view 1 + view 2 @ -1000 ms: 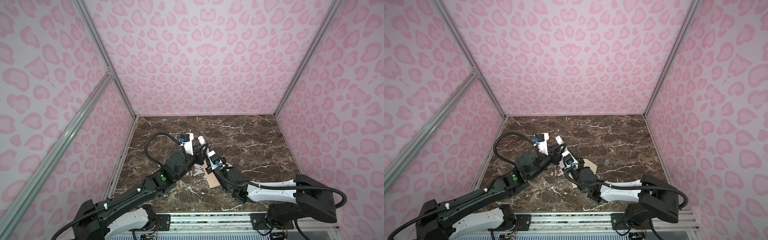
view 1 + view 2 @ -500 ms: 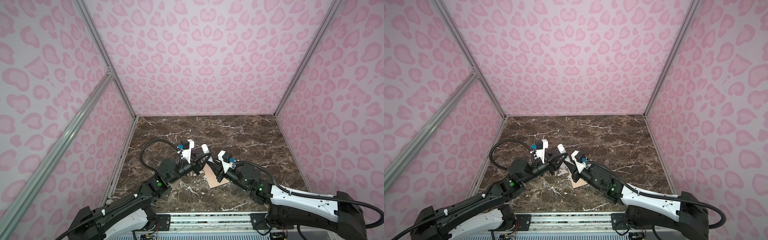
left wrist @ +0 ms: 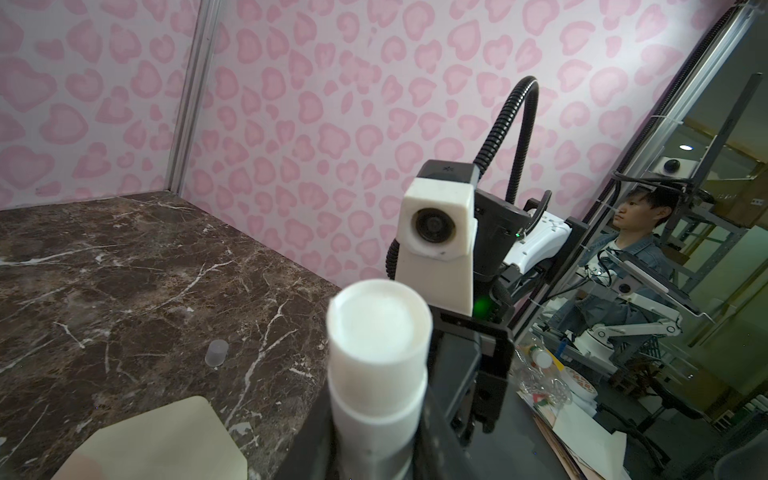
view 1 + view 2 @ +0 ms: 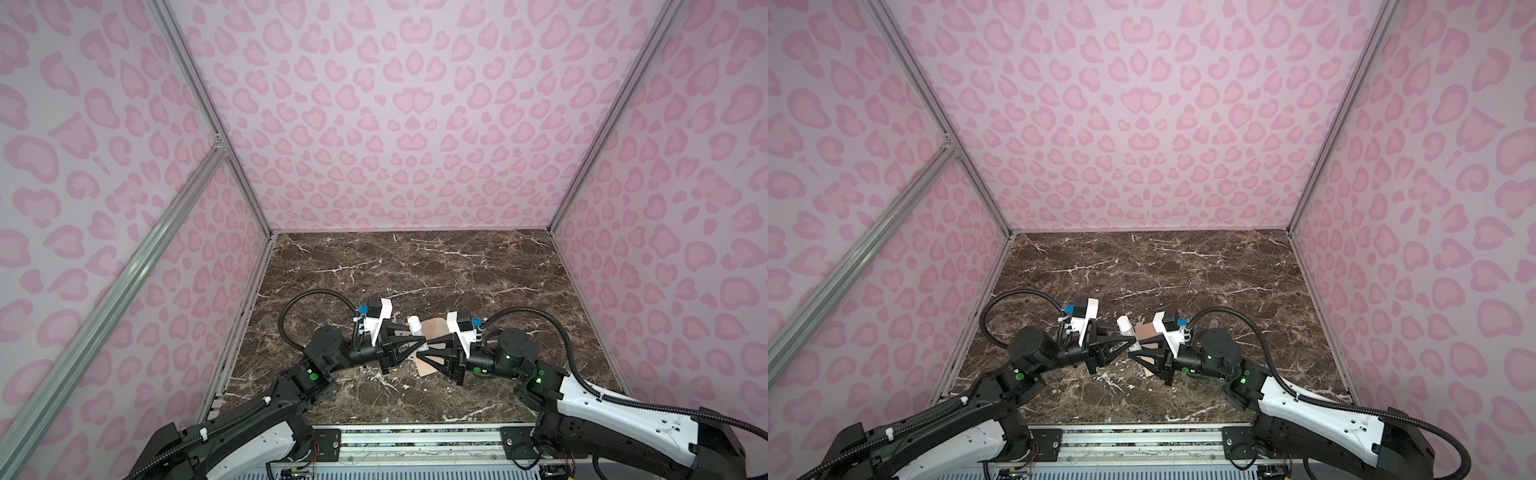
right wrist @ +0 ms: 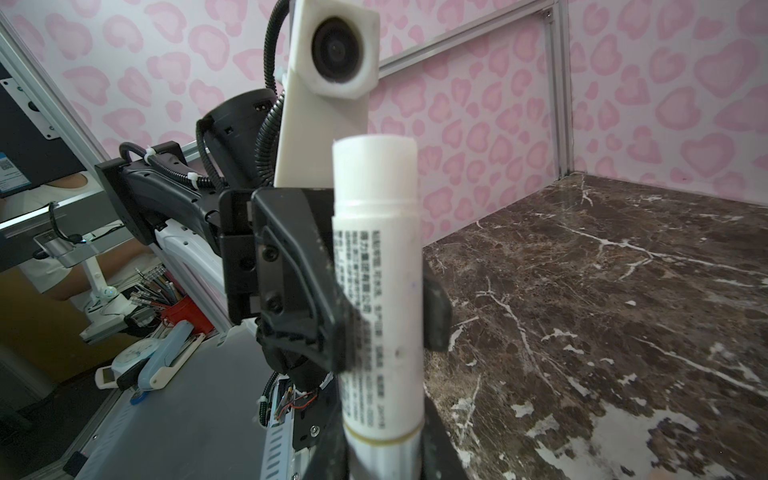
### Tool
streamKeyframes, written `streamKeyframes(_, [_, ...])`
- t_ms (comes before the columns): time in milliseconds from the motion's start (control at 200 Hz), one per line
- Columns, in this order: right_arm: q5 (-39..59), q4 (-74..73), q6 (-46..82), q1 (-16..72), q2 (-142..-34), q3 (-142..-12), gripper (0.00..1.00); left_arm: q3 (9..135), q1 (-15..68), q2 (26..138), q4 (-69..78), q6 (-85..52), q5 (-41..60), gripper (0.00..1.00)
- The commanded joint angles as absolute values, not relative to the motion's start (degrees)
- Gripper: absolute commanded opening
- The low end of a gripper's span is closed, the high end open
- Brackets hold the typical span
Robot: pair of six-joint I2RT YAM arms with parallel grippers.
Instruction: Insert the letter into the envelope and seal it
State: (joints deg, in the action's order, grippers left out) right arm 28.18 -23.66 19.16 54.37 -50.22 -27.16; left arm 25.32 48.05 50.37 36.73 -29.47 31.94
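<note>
the envelope lies flat on the table, flap open, well below my grippers. my two arms reach in high and meet tip to tip. my left gripper pinches the upright glue stick at its middle; my right gripper seems to pinch its bottom, half hidden.

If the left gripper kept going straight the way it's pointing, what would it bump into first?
The left gripper is pinching the glue stick, so that comes first; just behind it, tip to tip, is probably the right gripper.
</note>
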Motion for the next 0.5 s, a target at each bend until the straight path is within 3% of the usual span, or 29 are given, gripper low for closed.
streamKeyframes(0, [16.3, -24.9, 12.9, 54.8, -48.3, -27.3, 0.45, 26.4, 48.3, 49.2, 26.9, -28.0, 34.0, 0.04])
streamKeyframes(195, [3.8, -25.5, 1.2, 56.7, -47.6, -23.7, 0.56, 30.4, 48.2, 46.8, 18.5, -24.8, 15.2, 0.04])
streamKeyframes(495, [-22.4, -44.0, -14.6, 69.5, -58.7, -23.2, 0.59, 34.4, 48.7, 50.2, 21.9, -30.1, -2.6, 0.04])
